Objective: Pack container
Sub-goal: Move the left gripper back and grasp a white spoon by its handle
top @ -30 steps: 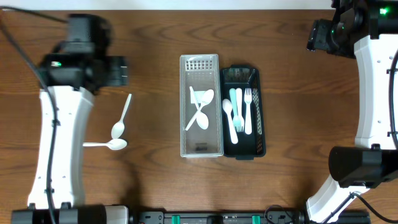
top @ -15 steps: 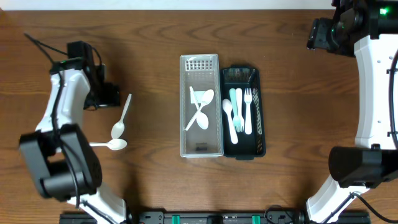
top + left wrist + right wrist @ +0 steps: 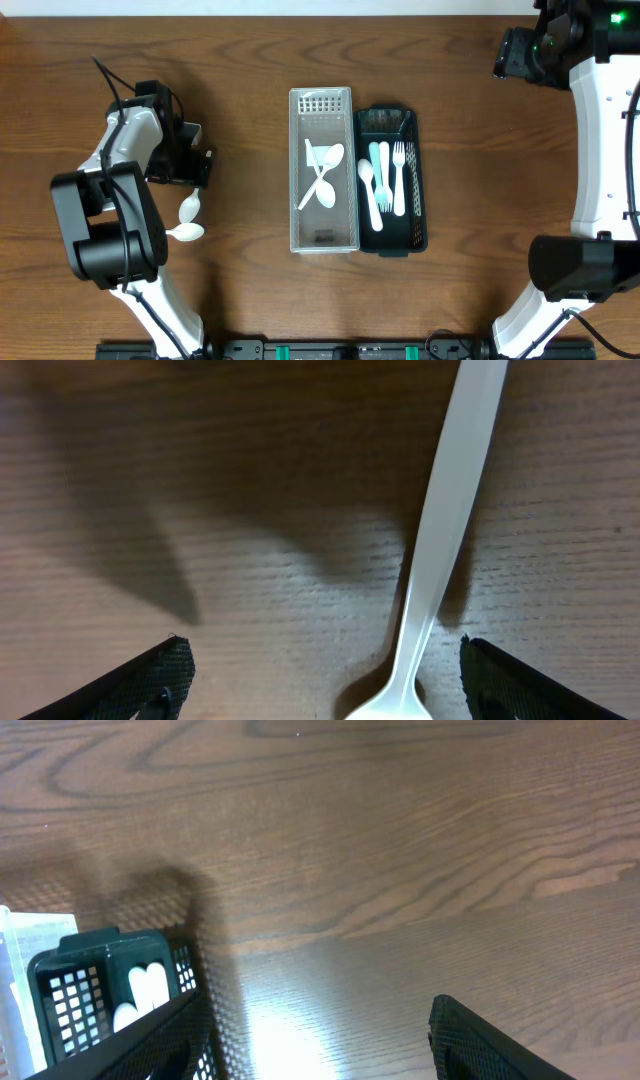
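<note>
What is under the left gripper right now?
A white spoon lies on the table there. The left wrist view shows its handle between the open fingers, not gripped. From overhead the left gripper covers that handle, leaving only the bowl showing.

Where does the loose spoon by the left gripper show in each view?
Overhead: spoon left of the clear tray, bowl poking out below the left gripper.
Left wrist: handle runs down right of centre, between the fingers.
Right wrist: not in it.
Shared landmark: the wooden table.
</note>
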Tool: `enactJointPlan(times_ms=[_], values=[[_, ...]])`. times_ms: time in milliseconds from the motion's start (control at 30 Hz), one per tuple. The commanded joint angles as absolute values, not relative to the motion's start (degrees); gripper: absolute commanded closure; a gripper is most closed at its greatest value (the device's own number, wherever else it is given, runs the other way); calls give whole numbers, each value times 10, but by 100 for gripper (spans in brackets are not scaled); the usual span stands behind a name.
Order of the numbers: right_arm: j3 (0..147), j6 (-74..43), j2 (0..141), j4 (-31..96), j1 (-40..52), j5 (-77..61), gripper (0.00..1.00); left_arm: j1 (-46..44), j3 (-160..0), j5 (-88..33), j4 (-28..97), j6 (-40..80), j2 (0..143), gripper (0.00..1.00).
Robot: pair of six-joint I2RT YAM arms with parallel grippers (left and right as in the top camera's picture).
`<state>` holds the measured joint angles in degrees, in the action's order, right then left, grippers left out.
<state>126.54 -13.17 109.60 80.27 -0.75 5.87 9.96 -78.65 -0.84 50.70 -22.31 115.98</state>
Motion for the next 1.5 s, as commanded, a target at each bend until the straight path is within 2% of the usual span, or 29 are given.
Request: enactJointPlan(times_ms=[0,133,267,333,1367,1467], values=[[1261,-132,1098,802,-12,62,27,99,-790,-37,510,-267,1165,13],[1261,-132,1098,801,-12,62,27,99,-790,-69,510,-283,1165,14],[1261,-132,1098,801,-12,62,27,99,-788,-69,511,-285,1167,25],[1261,-132,1098,801,-12,62,26,99,-780,-69,507,-285,1167,27],[1261,-132,1098,804,-12,62,26,99,-744,-5,485,-282,1167,26],[1261,-132,1098,804,-12,62,26,99,-744,-4,485,-282,1167,29]])
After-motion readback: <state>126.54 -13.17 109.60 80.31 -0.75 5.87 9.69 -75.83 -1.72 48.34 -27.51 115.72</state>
